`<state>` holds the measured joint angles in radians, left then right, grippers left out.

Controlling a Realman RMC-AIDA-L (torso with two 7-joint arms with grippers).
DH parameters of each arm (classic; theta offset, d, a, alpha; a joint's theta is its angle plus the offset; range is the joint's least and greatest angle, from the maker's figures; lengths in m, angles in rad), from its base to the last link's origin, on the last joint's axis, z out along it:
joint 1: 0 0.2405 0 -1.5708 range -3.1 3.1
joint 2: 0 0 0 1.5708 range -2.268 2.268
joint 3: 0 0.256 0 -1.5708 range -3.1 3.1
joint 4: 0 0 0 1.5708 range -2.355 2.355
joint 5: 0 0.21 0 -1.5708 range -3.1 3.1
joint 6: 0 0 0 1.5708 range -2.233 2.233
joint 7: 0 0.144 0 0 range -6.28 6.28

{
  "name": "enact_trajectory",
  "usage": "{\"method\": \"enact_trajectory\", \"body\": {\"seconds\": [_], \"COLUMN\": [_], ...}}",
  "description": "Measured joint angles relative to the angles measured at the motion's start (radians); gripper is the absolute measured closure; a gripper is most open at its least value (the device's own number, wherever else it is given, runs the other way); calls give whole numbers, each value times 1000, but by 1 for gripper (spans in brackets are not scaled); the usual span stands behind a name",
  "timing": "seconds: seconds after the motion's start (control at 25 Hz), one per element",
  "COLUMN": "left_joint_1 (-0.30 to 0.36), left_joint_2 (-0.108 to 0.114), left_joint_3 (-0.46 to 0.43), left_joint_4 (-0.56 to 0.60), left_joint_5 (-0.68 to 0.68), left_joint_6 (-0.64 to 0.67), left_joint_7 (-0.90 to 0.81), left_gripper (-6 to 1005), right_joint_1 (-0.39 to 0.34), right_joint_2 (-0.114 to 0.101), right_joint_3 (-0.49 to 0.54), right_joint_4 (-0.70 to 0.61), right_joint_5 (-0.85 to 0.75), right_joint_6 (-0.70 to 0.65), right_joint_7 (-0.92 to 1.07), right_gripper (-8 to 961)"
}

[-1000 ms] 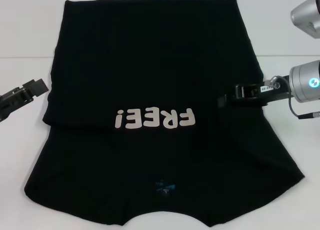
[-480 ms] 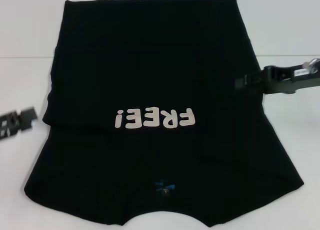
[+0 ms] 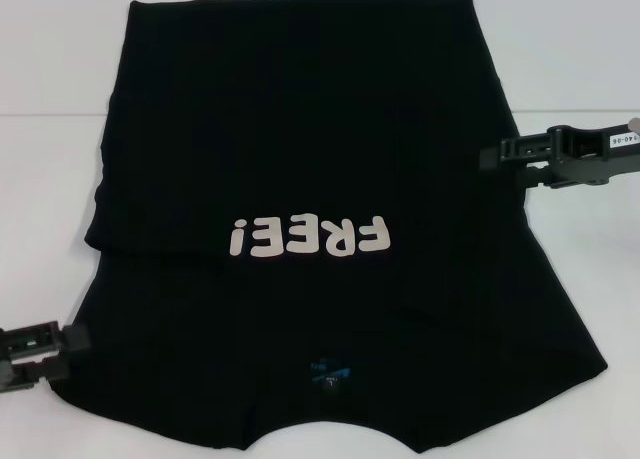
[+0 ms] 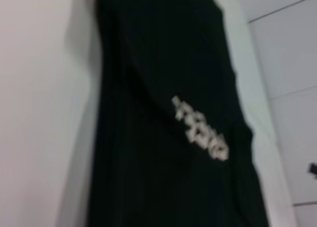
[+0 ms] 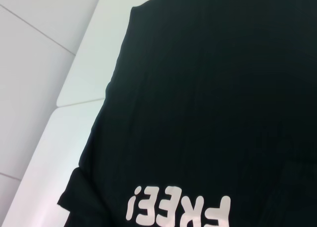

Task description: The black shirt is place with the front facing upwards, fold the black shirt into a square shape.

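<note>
Black shirt (image 3: pixel 300 159): lies front up on the white bench (image 3: pixel 50 99), spread over most of its middle; the collar end lies at the near edge, the hem at the far edge.
Lettering (image 3: pixel 307 238): white "FREE!" on the chest, read upside down from the head view; it also shows in both wrist views.
Neck label (image 3: pixel 328 370): small, blue, close to the near edge, in the middle of the collar.
Sides of the shirt: both sleeves lie spread out, so the far half has straight sides while the near half flares out toward the near corners.
Left gripper (image 3: pixel 72 341): low by the bench's near left corner, at the left edge of the shirt's flared part. Its fingers stand wide apart; whether they touch the cloth cannot be told.
Right gripper (image 3: pixel 490 159): at the shirt's right edge, about halfway between the near and far edges, its tips over the black cloth. Its fingers are wide apart, with no cloth visibly between them.
</note>
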<state>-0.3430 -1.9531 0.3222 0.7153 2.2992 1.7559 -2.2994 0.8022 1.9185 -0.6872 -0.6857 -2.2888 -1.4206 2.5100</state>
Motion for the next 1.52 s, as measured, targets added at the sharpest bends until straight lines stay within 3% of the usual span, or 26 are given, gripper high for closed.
{"method": "enact_trajectory", "body": {"seconds": [0.16, 0.68, 1.52], "left_joint_1": [-4, 23, 2], "left_joint_2": [-15, -7, -21], "left_joint_3": [1, -3, 23], "left_joint_4": [3, 1, -35], "left_joint_5": [20, 26, 62], "left_joint_6": [-56, -155, -210], "left_joint_7": [0, 6, 2], "left_gripper": [280, 297, 323], "right_joint_1": [0, -5, -13], "right_joint_2": [4, 5, 6], "right_joint_3": [-4, 1, 2], "right_joint_4": [0, 0, 1], "right_joint_5": [0, 0, 0], "right_joint_6": [-2, -1, -4], "right_joint_7": [-3, -4, -4], "right_gripper": [123, 102, 104]}}
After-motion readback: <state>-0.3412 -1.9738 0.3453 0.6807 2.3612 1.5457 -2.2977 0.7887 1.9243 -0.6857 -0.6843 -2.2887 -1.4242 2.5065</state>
